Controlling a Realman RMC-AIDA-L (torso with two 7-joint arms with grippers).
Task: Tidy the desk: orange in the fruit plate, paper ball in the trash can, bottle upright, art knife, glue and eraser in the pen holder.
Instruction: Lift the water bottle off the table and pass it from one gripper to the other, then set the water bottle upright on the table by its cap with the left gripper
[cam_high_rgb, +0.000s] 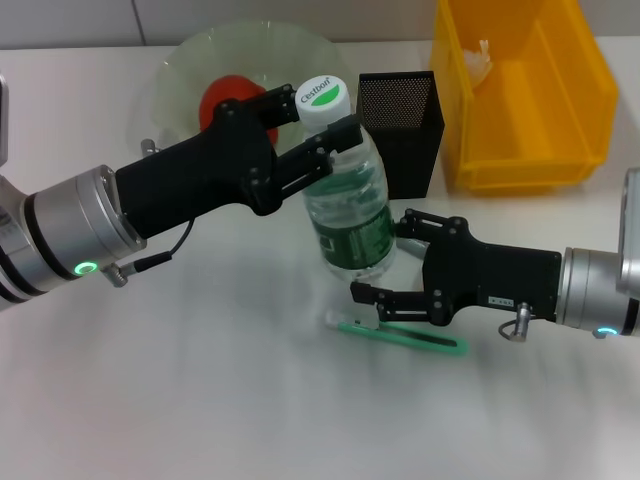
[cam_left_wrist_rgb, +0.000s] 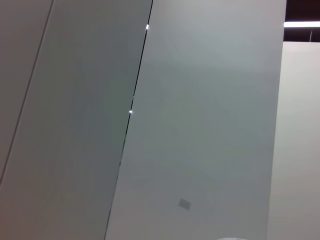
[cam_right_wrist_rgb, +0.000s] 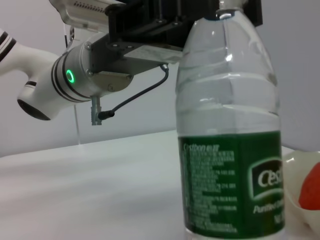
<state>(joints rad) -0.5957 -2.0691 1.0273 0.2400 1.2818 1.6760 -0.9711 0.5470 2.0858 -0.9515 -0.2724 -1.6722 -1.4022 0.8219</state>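
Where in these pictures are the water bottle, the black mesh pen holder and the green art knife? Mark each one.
water bottle (cam_high_rgb: 350, 215), head view, on its green label.
pen holder (cam_high_rgb: 400, 115), head view, on its front mesh wall.
art knife (cam_high_rgb: 430, 342), head view, on its green handle, lying flat on the table.

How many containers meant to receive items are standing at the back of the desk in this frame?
3: the glass fruit plate at back left holding the orange, the black mesh pen holder behind the bottle, and the yellow bin at back right.
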